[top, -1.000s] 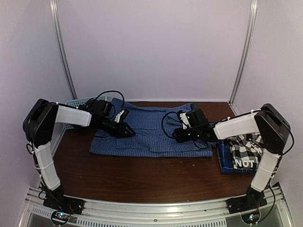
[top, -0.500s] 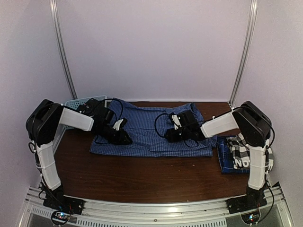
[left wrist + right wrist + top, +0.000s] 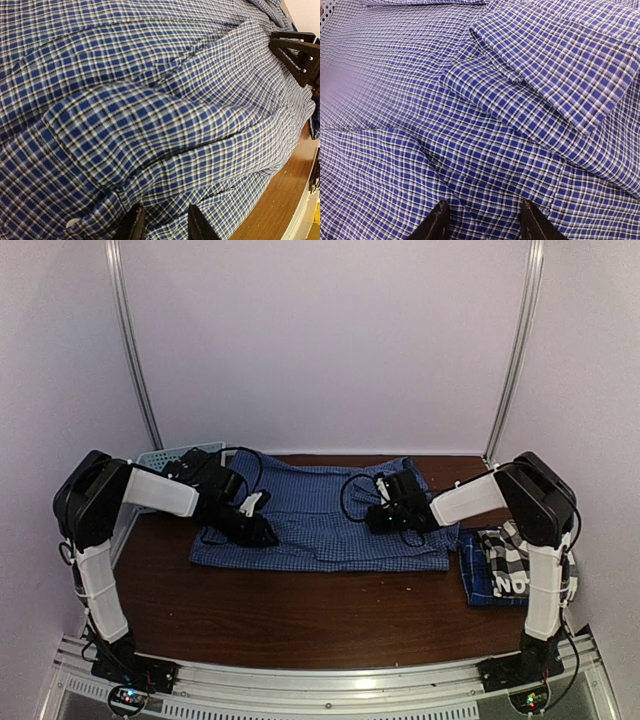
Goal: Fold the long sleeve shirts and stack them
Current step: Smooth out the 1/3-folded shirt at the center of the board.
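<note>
The blue fine-check shirt [image 3: 320, 525] lies spread flat across the middle of the table. It fills the left wrist view [image 3: 150, 100] and the right wrist view [image 3: 470, 90], with folded layers and a white button. My left gripper [image 3: 264, 536] is low on the shirt's left part, its jaws open [image 3: 165, 227] with a ridge of cloth between the tips. My right gripper [image 3: 370, 520] is down on the shirt's right part, jaws half open [image 3: 485, 222] over folded cloth. The black-and-white plaid shirt [image 3: 512, 562] with white lettering lies folded on the darker blue plaid shirt [image 3: 472, 575] at the right.
The light blue lattice basket [image 3: 170, 456] stands at the back left behind my left arm. The right gripper's fingers [image 3: 295, 50] show at the upper right of the left wrist view. Bare brown table [image 3: 320, 620] runs along the front.
Both grippers have come down onto the blue shirt. The right arm has reached further left over it, then drawn back slightly. The left gripper has shifted a little toward the shirt's near edge.
</note>
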`<state>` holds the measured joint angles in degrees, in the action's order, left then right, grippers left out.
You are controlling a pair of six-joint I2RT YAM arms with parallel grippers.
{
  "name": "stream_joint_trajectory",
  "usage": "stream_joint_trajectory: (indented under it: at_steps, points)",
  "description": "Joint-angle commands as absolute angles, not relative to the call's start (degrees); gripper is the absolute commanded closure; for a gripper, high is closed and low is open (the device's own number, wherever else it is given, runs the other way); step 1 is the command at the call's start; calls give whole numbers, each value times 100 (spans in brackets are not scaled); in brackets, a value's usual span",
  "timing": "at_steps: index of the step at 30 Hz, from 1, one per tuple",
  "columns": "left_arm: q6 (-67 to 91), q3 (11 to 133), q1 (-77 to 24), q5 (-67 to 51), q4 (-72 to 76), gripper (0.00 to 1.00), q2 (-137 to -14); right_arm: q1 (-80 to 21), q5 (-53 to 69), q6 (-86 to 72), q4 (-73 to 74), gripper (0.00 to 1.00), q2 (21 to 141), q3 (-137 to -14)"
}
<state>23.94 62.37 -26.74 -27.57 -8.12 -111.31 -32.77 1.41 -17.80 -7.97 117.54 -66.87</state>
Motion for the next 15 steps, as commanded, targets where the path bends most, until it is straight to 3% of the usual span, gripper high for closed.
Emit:
stream_joint_trajectory:
  at_steps: [1,9,15]
  points:
    - [2223,6101,-2661,-2391,-1762,69,-11078,-3261,-323,-1492,-470,51,11462,-6464]
    - [1995,6690,-2654,-2590,-2419,69,-10706,-3396,385,-1339,-827,50,10396,-5786]
    - [1923,7108,-2662,-3133,-2465,68,-10594,-3809,573,-1336,-930,50,10251,-5564]
